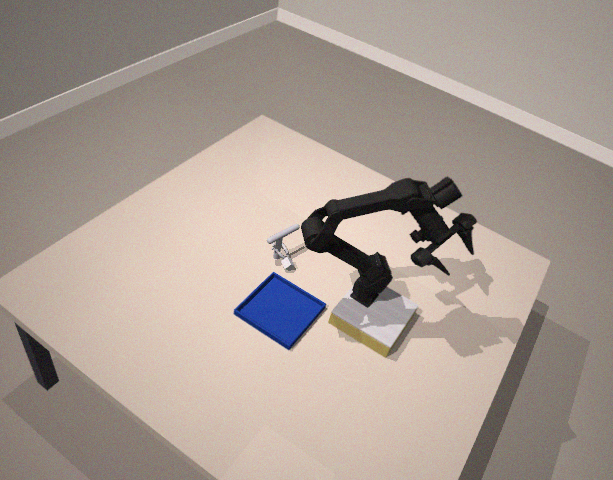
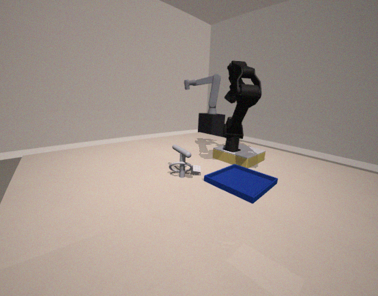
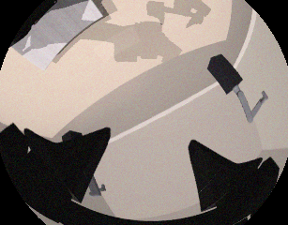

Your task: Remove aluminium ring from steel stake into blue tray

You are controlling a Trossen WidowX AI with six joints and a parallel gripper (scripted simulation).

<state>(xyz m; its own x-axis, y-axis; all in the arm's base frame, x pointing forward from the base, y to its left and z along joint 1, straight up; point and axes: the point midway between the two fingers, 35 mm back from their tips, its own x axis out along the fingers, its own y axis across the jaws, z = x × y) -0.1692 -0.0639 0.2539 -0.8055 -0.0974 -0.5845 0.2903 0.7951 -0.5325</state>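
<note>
The steel stake (image 1: 278,243) (image 2: 182,159) stands upright with its cross-bar (image 1: 283,234) (image 2: 181,150) on top. The thin grey ring (image 2: 170,167) surrounds the lower post, under the cross-bar. A small pale block-like tab (image 1: 288,264) (image 2: 196,169) sits at the ring's side toward the tray. The blue tray (image 1: 280,310) (image 2: 240,181) lies near the stake and is empty. My gripper (image 1: 460,263) (image 3: 151,139) is open and empty, raised on the far side of my base from the tray, well away from the ring. The arm hides it in the exterior view.
My arm's base stands on a yellow-sided block (image 1: 358,335) (image 2: 224,156) beside the tray. The upper arm reaches above the area between the base and the stake. A grey arm (image 2: 215,92) (image 3: 245,104) on a dark pedestal (image 2: 211,123) (image 3: 224,73) stands beyond the table.
</note>
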